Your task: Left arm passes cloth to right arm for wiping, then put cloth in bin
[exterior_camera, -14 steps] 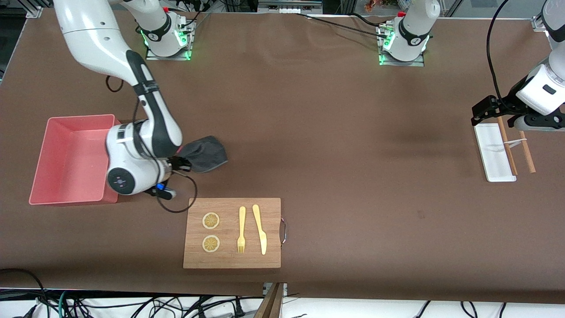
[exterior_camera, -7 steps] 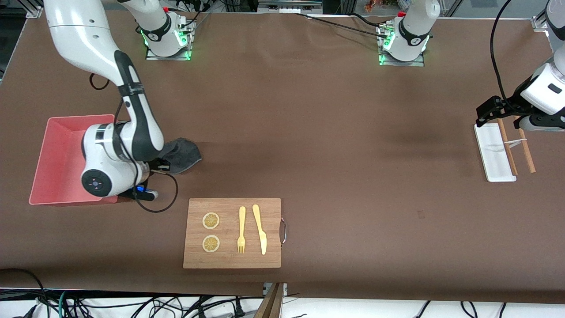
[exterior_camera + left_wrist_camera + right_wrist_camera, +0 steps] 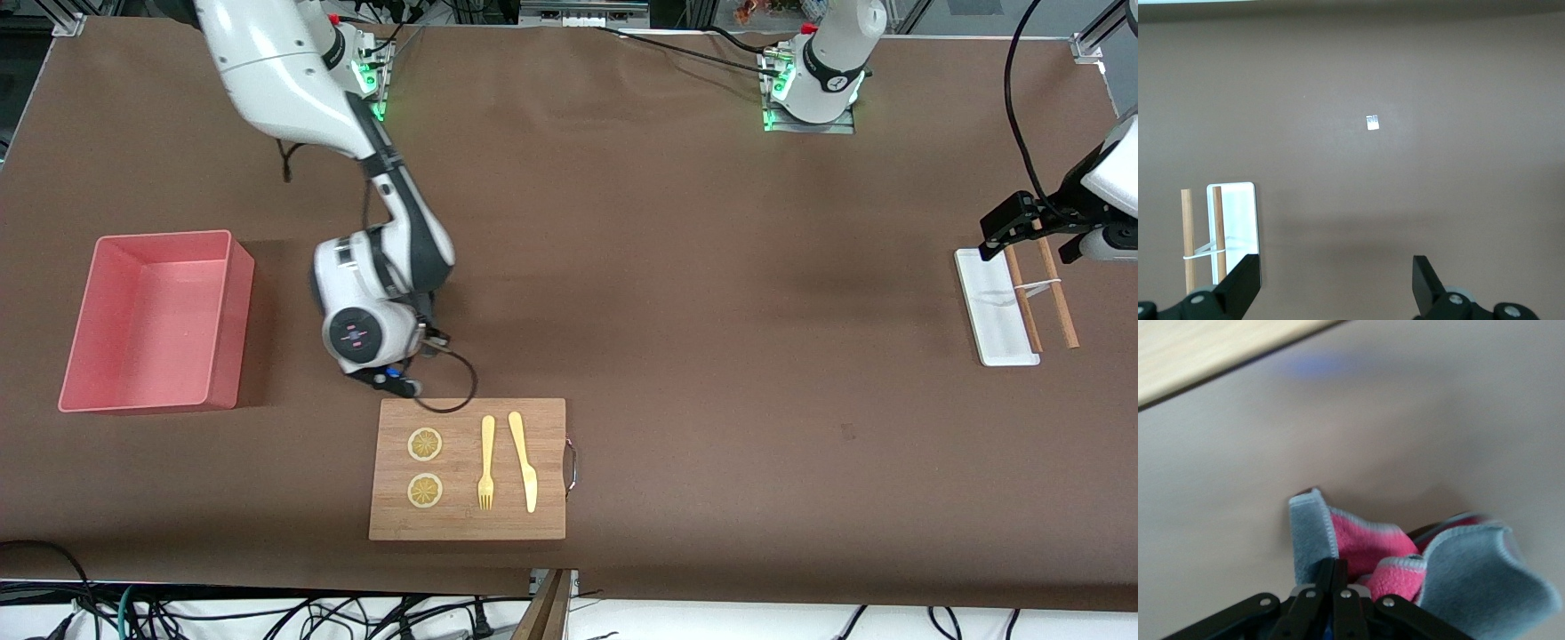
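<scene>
The salmon-pink bin point(image 3: 233, 320) stands toward the right arm's end of the table from the wooden cutting board point(image 3: 467, 520), a little farther from the front camera than the board, with nothing in it. Between the bin and the board, the right gripper point(image 3: 1333, 570) points down over the brown table cover just beside the board's bin-side corner. Its fingers are closed tight on a bunched fold of the cloth point(image 3: 1478, 580), which shows blue-grey with a pink inner face in the wrist view. From the front the wrist hides the cloth, and I cannot tell whether its loose folds touch the cover. The board carries two lemon slices point(image 3: 425, 467), a wooden fork point(image 3: 486, 462) and a wooden knife point(image 3: 523, 460). Well away from the board, toward the left arm's end, the left gripper point(image 3: 1337, 280) waits over the cover by a white tray point(image 3: 996, 307) and a pair of chopsticks point(image 3: 1058, 302), its fingers spread wide and holding nothing. The handover looks finished and wiping seems the step in hand. To wipe well, the right arm should press low enough to flatten the folds on the cover, stroke parallel to the board's edge without nudging the board, and grip firmly so the bunch does not slip. For the bin, lift above its wall before letting go.
</scene>
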### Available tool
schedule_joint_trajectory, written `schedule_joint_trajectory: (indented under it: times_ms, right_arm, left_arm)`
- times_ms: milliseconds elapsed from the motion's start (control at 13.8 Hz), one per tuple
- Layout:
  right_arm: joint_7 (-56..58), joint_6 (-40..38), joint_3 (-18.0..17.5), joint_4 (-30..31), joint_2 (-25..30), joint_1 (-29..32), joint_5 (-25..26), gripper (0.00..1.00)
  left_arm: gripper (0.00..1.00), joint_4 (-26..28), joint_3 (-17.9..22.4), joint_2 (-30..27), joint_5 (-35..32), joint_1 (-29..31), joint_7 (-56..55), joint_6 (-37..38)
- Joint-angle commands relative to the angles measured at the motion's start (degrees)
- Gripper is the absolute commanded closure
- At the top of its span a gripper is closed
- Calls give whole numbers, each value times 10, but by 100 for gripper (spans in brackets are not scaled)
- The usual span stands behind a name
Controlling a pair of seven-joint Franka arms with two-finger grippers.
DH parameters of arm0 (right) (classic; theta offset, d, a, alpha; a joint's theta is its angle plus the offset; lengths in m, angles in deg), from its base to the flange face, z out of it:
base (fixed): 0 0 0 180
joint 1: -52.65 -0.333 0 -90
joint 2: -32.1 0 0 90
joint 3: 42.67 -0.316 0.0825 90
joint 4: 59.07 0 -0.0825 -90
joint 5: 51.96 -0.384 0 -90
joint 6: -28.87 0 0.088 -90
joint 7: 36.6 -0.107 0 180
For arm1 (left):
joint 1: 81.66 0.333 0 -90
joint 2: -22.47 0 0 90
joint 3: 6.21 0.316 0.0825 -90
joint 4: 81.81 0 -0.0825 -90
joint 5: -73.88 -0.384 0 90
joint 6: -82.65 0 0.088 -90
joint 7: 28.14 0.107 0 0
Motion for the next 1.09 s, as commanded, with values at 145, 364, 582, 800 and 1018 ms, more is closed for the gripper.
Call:
schedule_joint_trajectory:
  times_ms: [145, 364, 582, 800, 1018]
  right_arm:
    - [-118, 67, -8, -15, -5, -51, -58, 100]
    - [-180, 96, -39, -40, -5, -51, -98, 100]
    - [-241, 135, -68, -53, -5, -51, -115, 100]
    - [-279, 155, -84, -56, -3, -51, -120, 100]
    - [-227, 102, -76, -51, -1, -31, -93, 100]
  left_arm:
    - [0, -30, 2, 26, -16, 0, -2, 15]
    - [0, -34, 2, 30, -16, -1, -2, 15]
    - [0, -36, 2, 31, -15, -1, -2, 15]
    - [0, -42, 2, 32, -16, 0, -2, 15]
    - [0, -42, 2, 33, -16, 0, -2, 15]
